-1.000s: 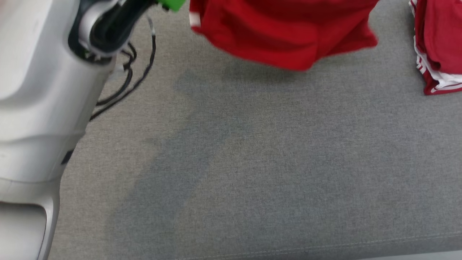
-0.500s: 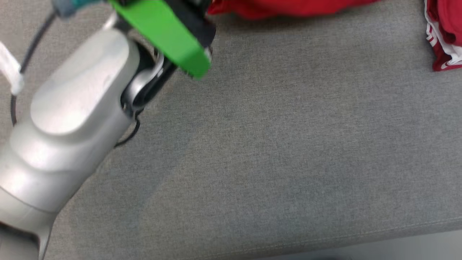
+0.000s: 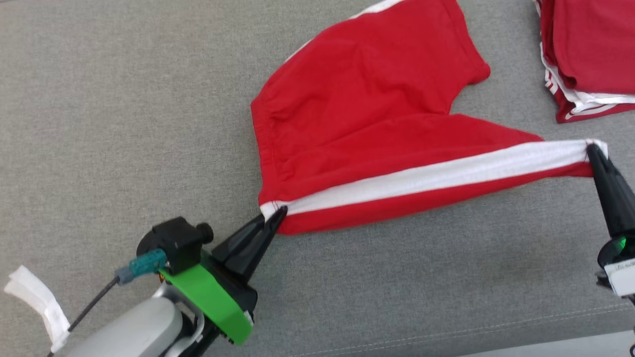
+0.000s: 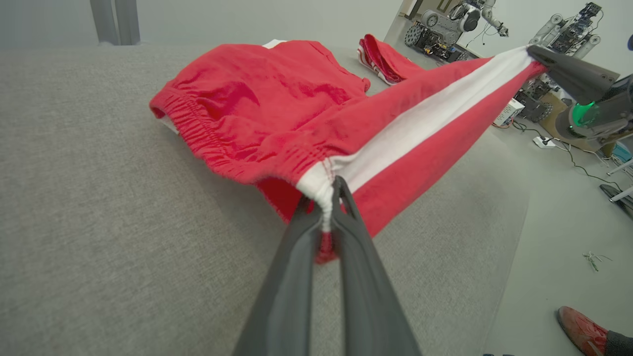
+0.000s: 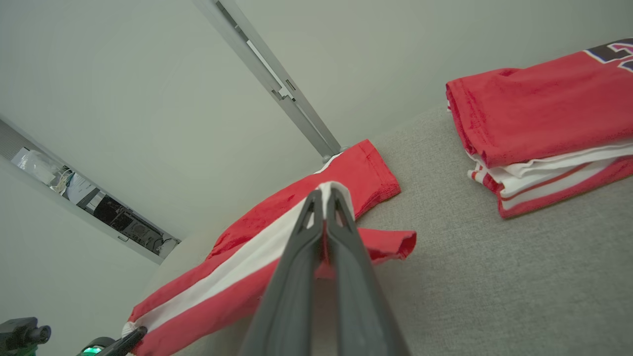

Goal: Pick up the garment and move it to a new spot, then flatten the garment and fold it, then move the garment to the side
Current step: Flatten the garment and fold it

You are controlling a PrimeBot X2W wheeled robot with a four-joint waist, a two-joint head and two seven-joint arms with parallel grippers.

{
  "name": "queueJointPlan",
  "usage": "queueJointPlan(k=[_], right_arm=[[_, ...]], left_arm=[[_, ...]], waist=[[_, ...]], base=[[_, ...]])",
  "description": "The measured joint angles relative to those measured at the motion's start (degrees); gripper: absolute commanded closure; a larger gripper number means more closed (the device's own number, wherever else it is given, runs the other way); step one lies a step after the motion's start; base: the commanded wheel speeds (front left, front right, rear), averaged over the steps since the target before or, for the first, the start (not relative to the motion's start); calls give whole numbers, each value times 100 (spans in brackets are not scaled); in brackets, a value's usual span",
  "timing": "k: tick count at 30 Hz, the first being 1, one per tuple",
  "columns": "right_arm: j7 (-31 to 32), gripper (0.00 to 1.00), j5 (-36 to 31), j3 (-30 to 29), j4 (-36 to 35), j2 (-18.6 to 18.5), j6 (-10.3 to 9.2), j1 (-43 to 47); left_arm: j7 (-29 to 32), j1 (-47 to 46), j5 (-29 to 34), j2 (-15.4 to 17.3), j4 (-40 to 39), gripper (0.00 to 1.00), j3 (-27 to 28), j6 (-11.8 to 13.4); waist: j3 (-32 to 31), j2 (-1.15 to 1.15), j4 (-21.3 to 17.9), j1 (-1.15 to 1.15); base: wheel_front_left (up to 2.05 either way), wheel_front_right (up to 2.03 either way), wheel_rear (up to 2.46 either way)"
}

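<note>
**Shorts held taut at both ends**

Head view: I see the red shorts [image 3: 367, 124] on the grey upholstered surface [image 3: 124, 124]. The left gripper [image 3: 279, 213] pinches the waistband corner and the right gripper [image 3: 592, 148] pinches the striped leg hem.

Left wrist view: pale floor [image 4: 559, 222], robot hardware [image 4: 445, 24], a person's red shoe [image 4: 581, 324].

Right wrist view: folded red garments [image 5: 539, 123] nearby, pale wall [image 5: 123, 99] behind.
</note>
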Motion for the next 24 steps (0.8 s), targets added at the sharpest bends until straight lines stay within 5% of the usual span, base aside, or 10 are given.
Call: queueJointPlan(k=[15, 24], right_arm=[[45, 100, 466, -79, -533, -602, -1, 1175], [514, 100, 367, -232, 2, -1000, 0, 167]], left_arm=[[434, 834, -381, 271, -1015, 100, -247, 445], [870, 280, -1904, -369, -801, 100, 442, 15]], waist=[[-488, 0, 472, 0], [-235, 0, 737, 0]], base=[[0, 0, 0], [0, 0, 0]])
